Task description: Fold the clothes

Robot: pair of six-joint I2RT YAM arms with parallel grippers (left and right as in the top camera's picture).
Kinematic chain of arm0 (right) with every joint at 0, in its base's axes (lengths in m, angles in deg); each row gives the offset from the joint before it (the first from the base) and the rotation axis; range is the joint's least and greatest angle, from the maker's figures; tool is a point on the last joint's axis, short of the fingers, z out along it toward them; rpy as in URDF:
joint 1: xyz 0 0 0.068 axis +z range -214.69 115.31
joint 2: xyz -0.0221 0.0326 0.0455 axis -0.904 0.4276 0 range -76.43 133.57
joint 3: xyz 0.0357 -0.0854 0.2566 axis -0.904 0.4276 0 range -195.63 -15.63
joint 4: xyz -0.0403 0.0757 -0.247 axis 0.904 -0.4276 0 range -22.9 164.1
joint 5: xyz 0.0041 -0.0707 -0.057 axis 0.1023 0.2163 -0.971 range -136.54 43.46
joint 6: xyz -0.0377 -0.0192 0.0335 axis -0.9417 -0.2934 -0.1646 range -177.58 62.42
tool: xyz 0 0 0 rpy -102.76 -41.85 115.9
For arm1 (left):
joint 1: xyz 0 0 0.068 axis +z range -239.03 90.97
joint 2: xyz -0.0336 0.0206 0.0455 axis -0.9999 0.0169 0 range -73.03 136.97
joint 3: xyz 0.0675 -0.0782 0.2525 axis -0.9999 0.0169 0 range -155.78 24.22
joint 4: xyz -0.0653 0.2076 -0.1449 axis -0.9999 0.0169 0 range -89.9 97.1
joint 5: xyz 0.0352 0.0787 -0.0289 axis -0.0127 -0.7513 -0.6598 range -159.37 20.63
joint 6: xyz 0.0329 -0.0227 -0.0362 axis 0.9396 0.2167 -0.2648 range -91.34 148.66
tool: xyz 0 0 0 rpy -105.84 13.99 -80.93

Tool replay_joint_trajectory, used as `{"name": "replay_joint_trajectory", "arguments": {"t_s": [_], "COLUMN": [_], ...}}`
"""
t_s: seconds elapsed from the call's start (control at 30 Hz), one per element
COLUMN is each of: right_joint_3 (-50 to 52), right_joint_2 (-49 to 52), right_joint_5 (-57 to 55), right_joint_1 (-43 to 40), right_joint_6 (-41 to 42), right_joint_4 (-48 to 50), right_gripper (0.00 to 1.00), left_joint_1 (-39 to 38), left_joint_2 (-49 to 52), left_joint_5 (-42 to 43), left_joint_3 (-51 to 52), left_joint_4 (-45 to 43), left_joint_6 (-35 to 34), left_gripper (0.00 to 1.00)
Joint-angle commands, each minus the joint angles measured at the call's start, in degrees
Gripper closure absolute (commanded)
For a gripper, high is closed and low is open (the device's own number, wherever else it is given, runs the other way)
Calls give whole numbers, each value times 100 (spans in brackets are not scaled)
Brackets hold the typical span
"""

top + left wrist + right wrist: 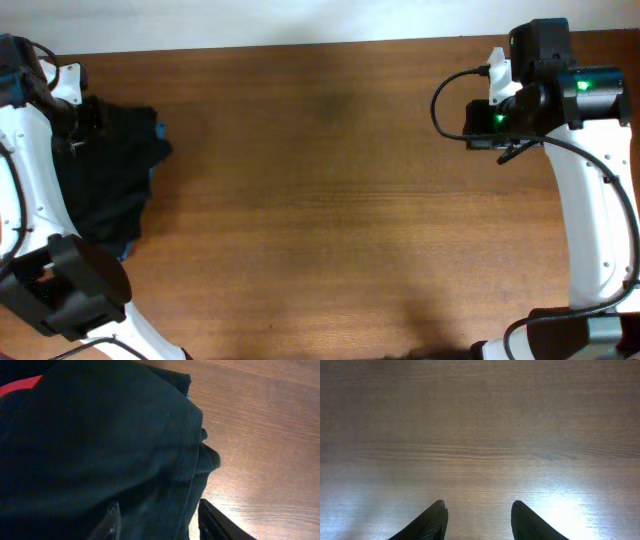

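The clothes lie as a dark, rumpled black heap at the table's far left, with a teal-blue edge showing on the right side. My left gripper is high over the heap near its back edge. Its jaws stand apart, and black fabric lies under the fingers without being pinched. My right gripper hovers open above bare wood at the far right, with nothing between its fingers.
The brown wooden table stretches between the two arms. The right arm stands along the right edge. A red patch peeks out behind the fabric in the left wrist view.
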Motion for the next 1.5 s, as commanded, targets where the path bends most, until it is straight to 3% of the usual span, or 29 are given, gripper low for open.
{"name": "replay_joint_trajectory", "arguments": {"t_s": [0.0,0.33,0.4,0.5,0.53,0.57,0.67,0.87,1.13,1.3,1.47], "right_joint_3": [31,31,31,31,31,31,31,31,31,31,31], "right_joint_2": [-15,-15,-15,-15,-15,-15,-15,-15,-15,-15,-15], "right_joint_5": [35,37,37,37,33,35,35,35,33,35,35], "right_joint_1": [-37,-37,-37,-37,-37,-37,-37,-37,-37,-37,-37], "right_joint_6": [-24,-26,-74,-136,-133,-133,-133,-133,-133,-131,-131], "right_joint_4": [-11,-15,-15,-13,-13,-13,-13,-9,-48,-55,-50], "right_gripper": [54,53,53,54,53,54,54,54,53,54,54], "left_joint_1": [33,50,116,326,413,586,778,1097,1569,1989,2330], "left_joint_2": [-170,-173,-173,-173,-173,-173,-173,-173,-173,-173,-190], "left_joint_5": [17,-369,90,1939,2387,2594,2573,2592,2603,3027,3716], "left_joint_3": [-103,-103,-103,-103,-103,-101,-39,538,2815,3943,4151], "left_joint_4": [20,-291,-361,-522,-555,-568,-662,-817,-2022,-2675,-2920], "left_joint_6": [-4,-177,-640,-706,-931,-1716,-2216,-2306,-2551,-2566,-2559], "left_gripper": [50,51,68,84,91,95,94,94,94,94,91]}}
